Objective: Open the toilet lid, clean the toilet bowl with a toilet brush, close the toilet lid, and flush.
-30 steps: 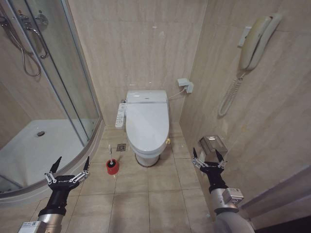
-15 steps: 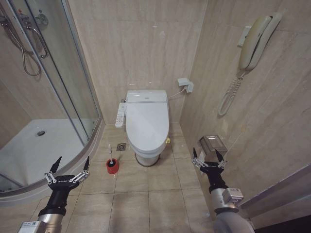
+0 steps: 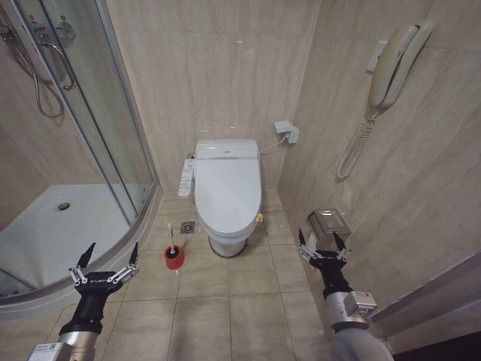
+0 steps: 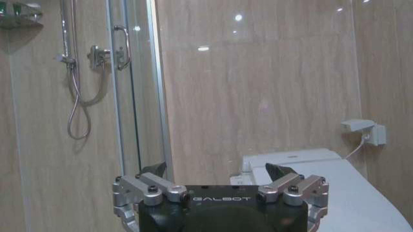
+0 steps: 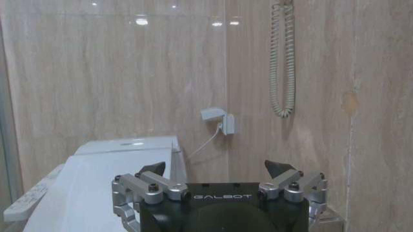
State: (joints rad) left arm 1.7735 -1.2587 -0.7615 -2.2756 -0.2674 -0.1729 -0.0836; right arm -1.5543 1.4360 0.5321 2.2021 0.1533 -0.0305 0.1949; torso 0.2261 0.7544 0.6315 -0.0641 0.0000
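Note:
The toilet lid [image 3: 227, 188] lies shut, glossy white, over the toilet bowl [image 3: 225, 242] against the back wall, with a small yellow tie at its right edge. A white button-panel arm [image 3: 186, 179] juts from the bowl's left side. The toilet brush [image 3: 172, 247] stands in its round red holder on the floor left of the bowl. My left gripper [image 3: 110, 256] hovers open well above the floor, in front of and to the left of the brush. My right gripper [image 3: 321, 241] is open at the right, short of the toilet. The lid [image 4: 361, 193] [image 5: 90, 188] lies ahead of each wrist.
A glass shower enclosure [image 3: 113, 128] with a white tray [image 3: 52, 233] fills the left side. A wall phone [image 3: 391, 68] with coiled cord and a metal paper holder [image 3: 328, 222] hang on the right wall. A floor drain [image 3: 188, 227] lies beside the bowl. A socket box [image 3: 287, 131] sits behind.

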